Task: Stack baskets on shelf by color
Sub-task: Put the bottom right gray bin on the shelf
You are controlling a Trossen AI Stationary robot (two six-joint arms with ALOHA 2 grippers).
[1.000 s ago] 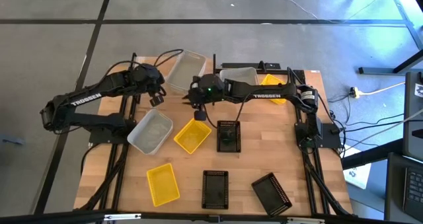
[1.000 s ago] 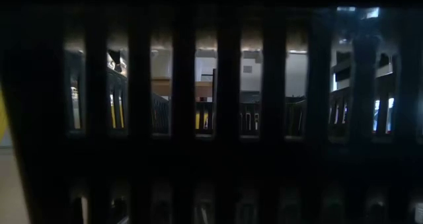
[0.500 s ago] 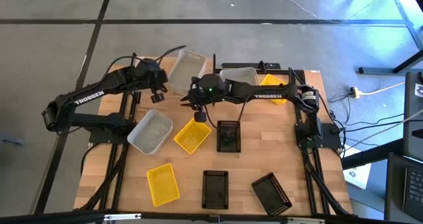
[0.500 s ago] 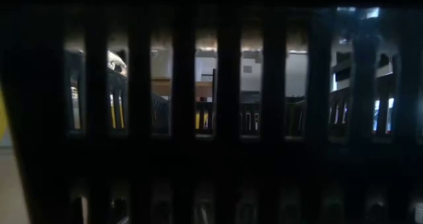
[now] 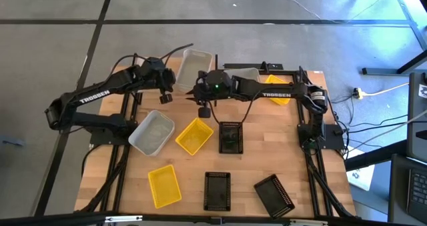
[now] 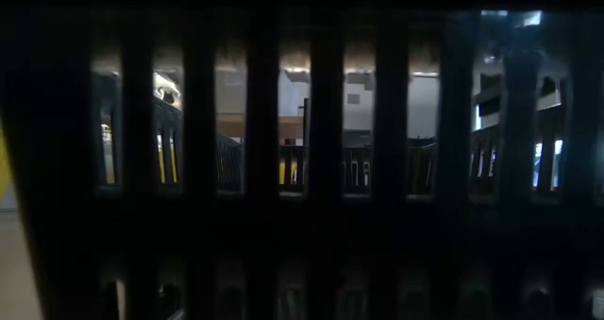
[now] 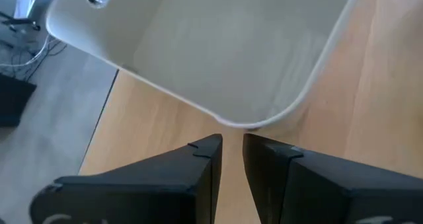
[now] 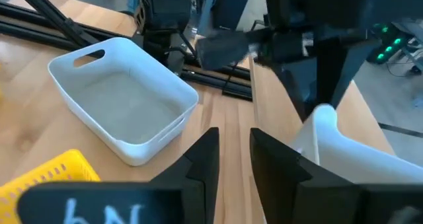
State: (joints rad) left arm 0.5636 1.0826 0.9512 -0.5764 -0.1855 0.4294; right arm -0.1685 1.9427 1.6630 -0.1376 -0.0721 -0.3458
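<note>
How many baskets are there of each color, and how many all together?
Yellow baskets: 3
Black baskets: 3
White baskets: 3
Total: 9

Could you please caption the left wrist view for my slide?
Left gripper, fingers nearly together, holding a white basket's rounded corner above the wooden shelf.
</note>
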